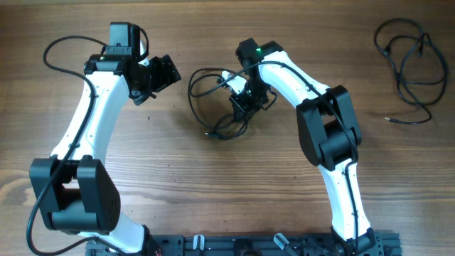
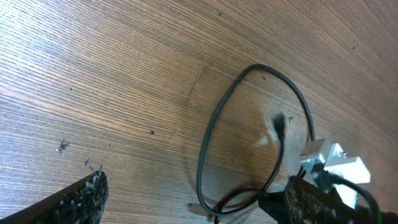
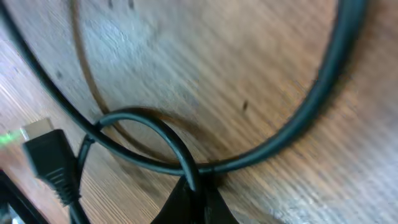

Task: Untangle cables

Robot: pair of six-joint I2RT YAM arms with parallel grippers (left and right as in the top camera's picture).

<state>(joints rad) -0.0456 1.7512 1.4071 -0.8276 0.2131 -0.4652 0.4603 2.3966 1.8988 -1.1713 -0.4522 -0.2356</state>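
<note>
At the middle of the table, just in front of the right arm, the cables (image 1: 222, 130) lie as a small knot of thin black cord. A few loose loops cross one another, and none looks pulled tight. From the left wrist camera one loop (image 2: 214, 124) stands out as a wide oval flat on the wood, with a small dark plug (image 2: 278, 124) lying inside it. The right wrist camera shows a boxy plug (image 3: 46, 152) with a pale metal tip, and two strands crossing right at the fingertips.

Such cord looks light and limp: it should follow wherever it is pulled, drag its neighbours along, and slide easily on the smooth wood. It is thin and rounded, so a pinch could slip. A hold near a plug, or on a free stretch away from a crossing, seems safer than one at the knot — pulling there would likely tighten it.

The right gripper (image 1: 245, 105) is down on the tangle, its fingers closed together on one strand where it crosses another. The left gripper (image 1: 162, 73) hangs just beside the outer loop, its fingers spread wide with nothing between them. Well apart, toward the far right corner of the table (image 1: 213, 192), another bunch of black cord (image 1: 416, 80) lies in open loops, touched by neither arm.
</note>
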